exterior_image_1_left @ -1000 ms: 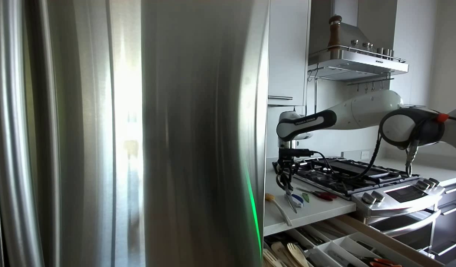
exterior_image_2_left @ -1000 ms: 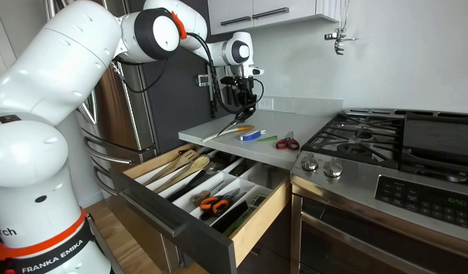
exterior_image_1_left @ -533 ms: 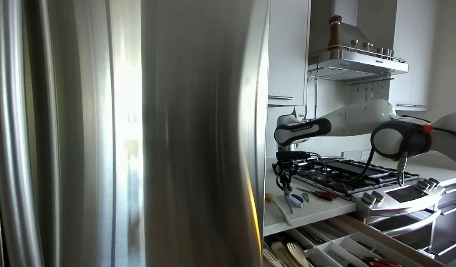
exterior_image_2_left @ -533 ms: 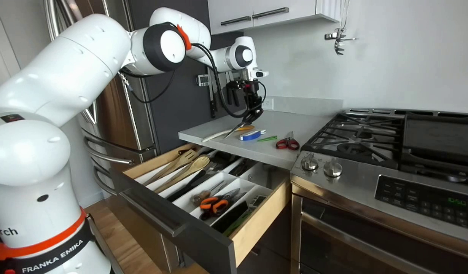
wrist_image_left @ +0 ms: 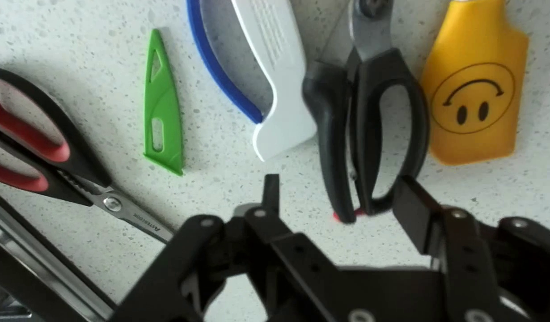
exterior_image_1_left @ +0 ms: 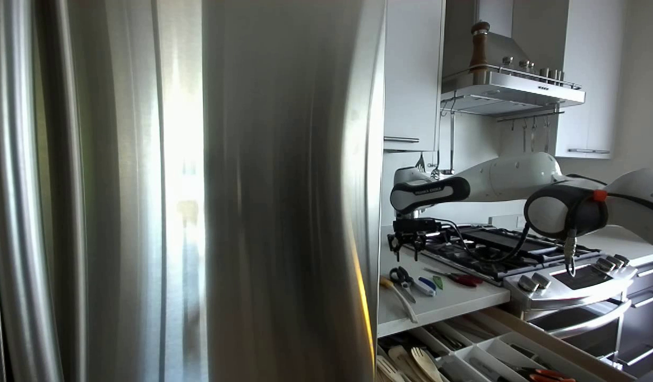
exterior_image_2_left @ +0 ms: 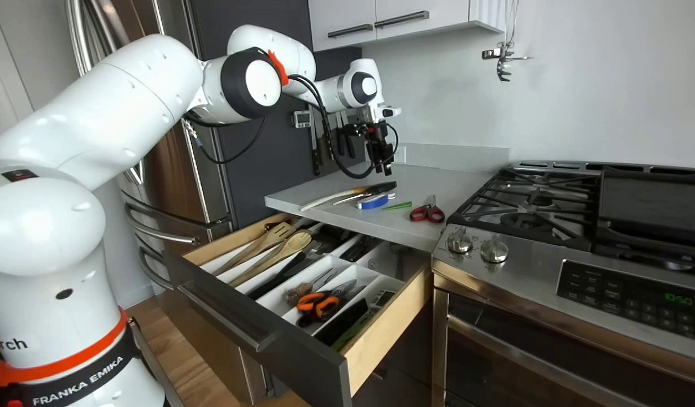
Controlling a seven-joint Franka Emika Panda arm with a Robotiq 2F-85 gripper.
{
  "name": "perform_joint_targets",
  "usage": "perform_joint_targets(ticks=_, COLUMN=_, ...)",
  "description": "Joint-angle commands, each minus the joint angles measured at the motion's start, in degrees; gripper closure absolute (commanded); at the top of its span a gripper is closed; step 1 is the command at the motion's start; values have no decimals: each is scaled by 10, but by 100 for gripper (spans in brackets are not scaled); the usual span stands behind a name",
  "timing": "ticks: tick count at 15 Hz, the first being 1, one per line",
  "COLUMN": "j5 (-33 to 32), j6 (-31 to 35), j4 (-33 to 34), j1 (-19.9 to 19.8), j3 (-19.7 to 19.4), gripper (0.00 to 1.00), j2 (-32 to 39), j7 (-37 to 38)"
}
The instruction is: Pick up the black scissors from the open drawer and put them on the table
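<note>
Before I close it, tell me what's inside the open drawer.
The open drawer holds wooden utensils, a long black utensil, orange-handled scissors and a green item I can't identify, among other things. Anything farther back, under the worktop, is hidden, as is whatever those things cover.

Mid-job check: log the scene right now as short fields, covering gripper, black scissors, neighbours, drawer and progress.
Gripper: open, nothing held, raised clear of the worktop
Black scissors: lying on the table, handles below the gripper
Either side of them: blue-and-white tool, yellow-handled utensil; contact unclear
Also on the table: green piece, red-and-black scissors
Drawer: open; wooden utensils and orange-handled scissors inside
Progress: placement looks done
</note>
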Motion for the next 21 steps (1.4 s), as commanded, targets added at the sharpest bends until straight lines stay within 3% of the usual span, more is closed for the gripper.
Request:
perform_joint_targets(ticks=1, j5=-14, j6=-9, j4=45, j1=7, j3=-6, gripper=1, j2=28, j7=-1)
perform_joint_targets(ticks=6, j5=-24, j6=-22, j4=30, j1=16, j3=2, gripper=0, j2=1, j7=-43)
perform_joint_targets(ticks=12, j5=-66, j6=-61, j4=-120, j1=35, j3=4, gripper=0, j2=-138, j7=-200)
perform_joint_targets(ticks=21, j5=-110, j6=-46, j4=-326, j1=43, j3=29, gripper=0, j2=-313, j7=-440)
